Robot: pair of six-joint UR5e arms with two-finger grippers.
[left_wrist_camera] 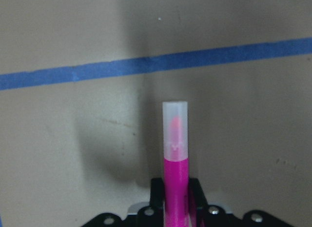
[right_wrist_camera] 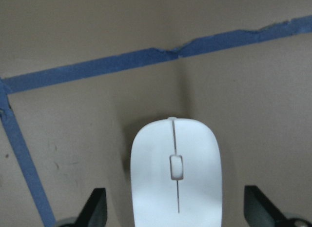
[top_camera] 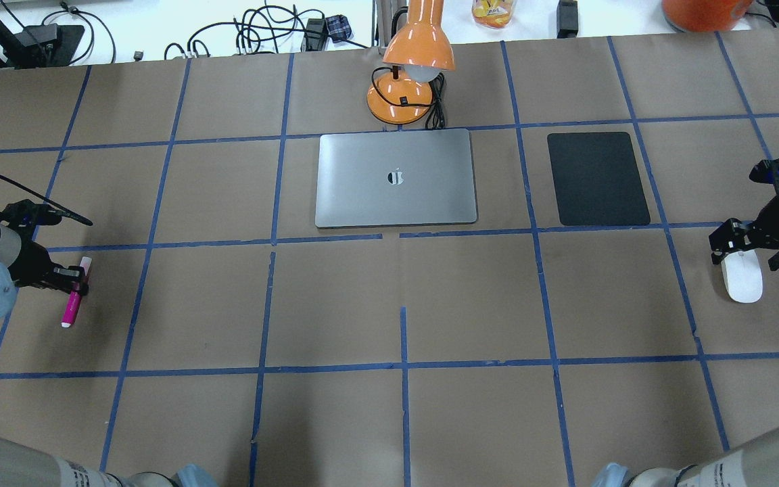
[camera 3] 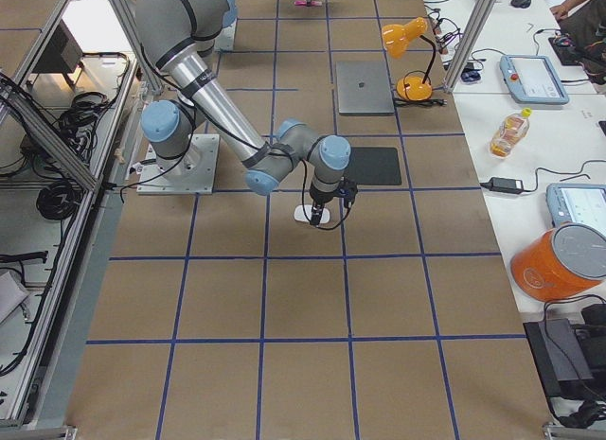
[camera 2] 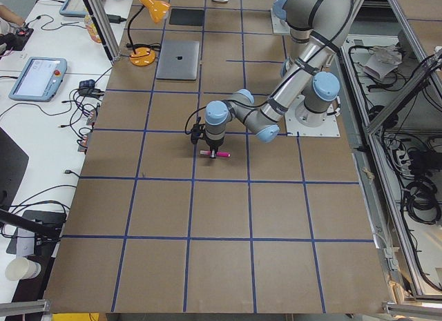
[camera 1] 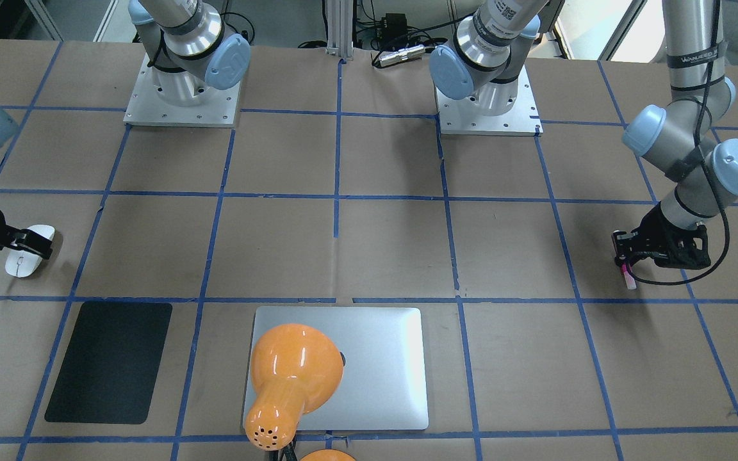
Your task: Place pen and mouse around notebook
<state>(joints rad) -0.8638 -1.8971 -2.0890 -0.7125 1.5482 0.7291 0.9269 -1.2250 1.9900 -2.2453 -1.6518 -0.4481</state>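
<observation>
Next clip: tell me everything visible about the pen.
The pen is short, slim magenta plastic with a translucent whitish cap showing a pink tip inside. It lies level at the robot's left end of the table, far from the notebook. The left gripper is shut on it behind the cap; whether it touches the table is unclear.

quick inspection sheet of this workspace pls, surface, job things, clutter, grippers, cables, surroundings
surface: table, brown paper with a blue tape grid.
job's things: notebook closed, flat, at the far middle; pen far out at the robot's left; mouse far out at its right.
clutter: black mat right of the notebook; orange lamp behind it.
grippers: left gripper shut on the pen; right gripper open, straddling the mouse.
cables: lamp cord by the lamp's base; cable loop at the left wrist.
surroundings: side bench with bottle and orange tub.
</observation>
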